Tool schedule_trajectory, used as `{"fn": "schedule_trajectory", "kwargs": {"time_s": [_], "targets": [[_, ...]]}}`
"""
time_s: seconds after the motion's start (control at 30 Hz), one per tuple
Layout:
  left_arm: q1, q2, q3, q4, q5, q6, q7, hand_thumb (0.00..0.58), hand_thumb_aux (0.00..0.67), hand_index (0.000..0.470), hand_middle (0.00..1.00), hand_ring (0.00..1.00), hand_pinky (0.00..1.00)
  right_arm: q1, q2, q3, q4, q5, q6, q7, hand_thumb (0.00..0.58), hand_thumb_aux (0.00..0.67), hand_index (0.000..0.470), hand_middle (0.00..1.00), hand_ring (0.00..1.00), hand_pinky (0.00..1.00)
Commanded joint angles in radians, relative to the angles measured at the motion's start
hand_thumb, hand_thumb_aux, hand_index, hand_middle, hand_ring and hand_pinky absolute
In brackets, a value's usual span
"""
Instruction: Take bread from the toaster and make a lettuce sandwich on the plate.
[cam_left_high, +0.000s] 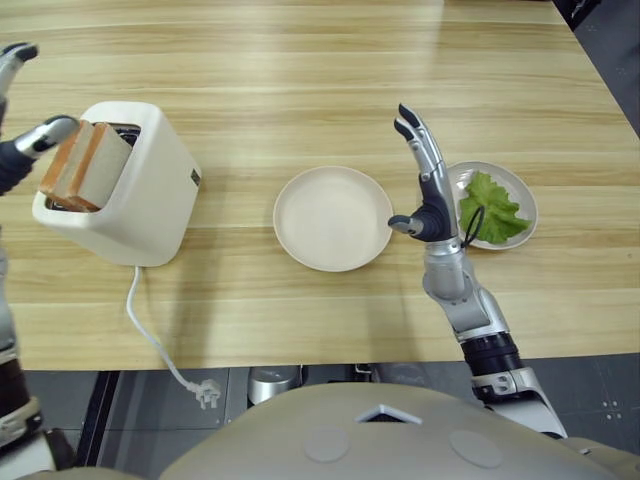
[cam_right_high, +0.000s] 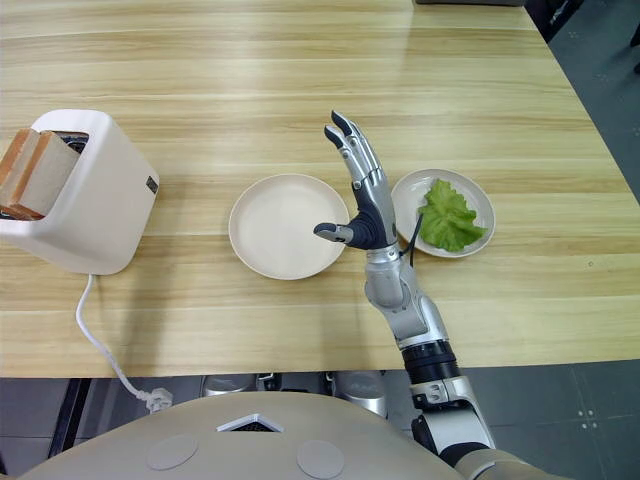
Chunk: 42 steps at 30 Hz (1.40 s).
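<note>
Left hand (cam_left_high: 22, 145): the fingers (cam_left_high: 50, 132) are spread wide. One fingertip hovers above the bread (cam_left_high: 88, 165), and another is raised well apart from it. The hand does not enclose a slice. This spread probably prepares a pinch across the slices.

The bread consists of two slices side by side. They stand tilted in the slot of the toaster (cam_left_high: 150, 190) and project above its top, which leaves their upper edges accessible for a grasp. The toaster stands at the left of the table (cam_left_high: 300, 80). Its cable (cam_left_high: 140, 320) trails toward the near edge and ends in a loose plug (cam_left_high: 207, 395).

Right hand (cam_left_high: 432, 195): the fingers (cam_left_high: 415, 135) are extended and upright, the thumb points toward the plate, and the hand holds nothing. It hangs between the plate (cam_left_high: 332, 218) and the small dish (cam_left_high: 512, 180). From this position it can probably reach either without crossing the left arm.

The plate lies empty at the centre, between the toaster and the dish. The lettuce (cam_left_high: 490, 208) lies flat in the dish, just beside the right hand.

Assessment: no sandwich part is on the plate yet. The current step is bread extraction.
</note>
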Motion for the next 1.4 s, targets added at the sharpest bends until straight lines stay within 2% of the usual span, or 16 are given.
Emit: {"fn": "schedule_trajectory", "kwargs": {"time_s": [0.03, 0.3, 0.33, 0.4, 0.43, 0.47, 0.5, 0.53, 0.87, 1.03, 1.07, 1.1, 1.27, 1.4], "targets": [[0.038, 0.041, 0.002, 0.129, 0.071, 0.007, 0.024, 0.000, 0.000, 0.000, 0.00, 0.00, 0.00, 0.004, -0.002, -0.007, 0.004, 0.004, 0.012, -0.006, 0.000, 0.000, 0.000, 0.00, 0.00, 0.00], [0.045, 0.081, -0.158, 0.303, 0.201, 0.020, 0.064, 0.000, 0.000, 0.000, 0.00, 0.00, 0.00, 0.000, -0.009, -0.006, 0.017, -0.001, 0.016, -0.016, 0.000, 0.000, 0.000, 0.00, 0.00, 0.00], [0.041, 0.084, -0.176, 0.321, 0.210, 0.022, 0.067, 0.027, 0.016, 0.011, 0.00, 0.00, 0.00, 0.000, -0.010, -0.006, 0.018, -0.002, 0.017, -0.016, 0.000, 0.000, 0.000, 0.00, 0.00, 0.00], [0.034, 0.085, -0.207, 0.347, 0.212, 0.022, 0.072, 0.040, 0.024, 0.016, 0.00, 0.00, 0.00, 0.000, -0.010, -0.005, 0.018, -0.002, 0.018, -0.017, 0.000, 0.000, 0.000, 0.00, 0.00, 0.00], [0.031, 0.084, -0.217, 0.353, 0.207, 0.020, 0.071, 0.071, 0.042, 0.029, 0.00, 0.00, 0.00, 0.000, -0.011, -0.005, 0.018, -0.002, 0.018, -0.017, 0.000, 0.000, 0.000, 0.00, 0.00, 0.00], [0.037, 0.084, -0.220, 0.352, 0.201, 0.018, 0.071, 0.464, 0.370, 0.254, 0.00, 0.00, 0.00, -0.001, -0.011, -0.004, 0.019, -0.001, 0.018, -0.017, 0.000, 0.000, 0.000, 0.00, 0.00, 0.00], [0.042, 0.085, -0.220, 0.351, 0.196, 0.015, 0.072, 0.545, 0.504, 0.346, 0.00, 0.00, 0.00, -0.002, -0.012, -0.002, 0.021, 0.001, 0.017, -0.016, 0.000, 0.000, 0.000, 0.00, 0.00, 0.00], [0.046, 0.086, -0.218, 0.348, 0.192, 0.011, 0.074, 0.580, 0.670, 0.460, 0.00, 0.00, 0.00, -0.002, -0.012, -0.001, 0.019, 0.002, 0.017, -0.015, 0.000, 0.000, 0.000, 0.00, 0.00, 0.00], [0.029, 0.101, -0.178, 0.319, 0.135, -0.007, 0.105, 0.580, 0.670, 0.460, 0.00, 0.00, 0.00, -0.002, -0.014, 0.003, 0.019, 0.002, 0.017, -0.013, 0.000, 0.000, 0.000, 0.00, 0.00, 0.00], [-0.026, 0.074, -0.163, 0.286, 0.081, -0.044, 0.145, 0.580, 0.670, 0.460, 0.00, 0.00, 0.00, -0.010, -0.017, 0.008, 0.033, -0.006, 0.014, -0.017, 0.000, 0.000, 0.000, 0.00, 0.00, 0.00], [-0.049, 0.064, -0.144, 0.264, 0.058, -0.057, 0.163, 0.580, 0.670, 0.460, 0.07, 0.07, 0.07, -0.012, -0.018, 0.008, 0.036, -0.005, 0.012, -0.017, 0.000, 0.000, 0.000, 0.00, 0.00, 0.00], [-0.077, 0.055, -0.122, 0.238, 0.037, -0.073, 0.185, 0.580, 0.670, 0.460, 0.97, 0.97, 0.97, -0.013, -0.019, 0.007, 0.039, -0.005, 0.011, -0.018, 0.000, 0.000, 0.000, 0.00, 0.00, 0.00], [-0.229, 0.007, -0.069, 0.038, -0.107, -0.119, 0.191, 0.580, 0.670, 0.460, 1.00, 1.00, 1.00, -0.017, -0.024, 0.008, 0.051, -0.005, 0.008, -0.027, 0.000, 0.000, 0.000, 0.00, 0.00, 0.00], [-0.293, -0.104, -0.214, -0.103, -0.229, -0.045, 0.097, 0.580, 0.670, 0.460, 1.00, 1.00, 1.00, -0.039, -0.033, -0.009, 0.069, 0.027, 0.007, -0.021, 0.000, 0.000, 0.000, 0.00, 0.00, 0.00]]}}
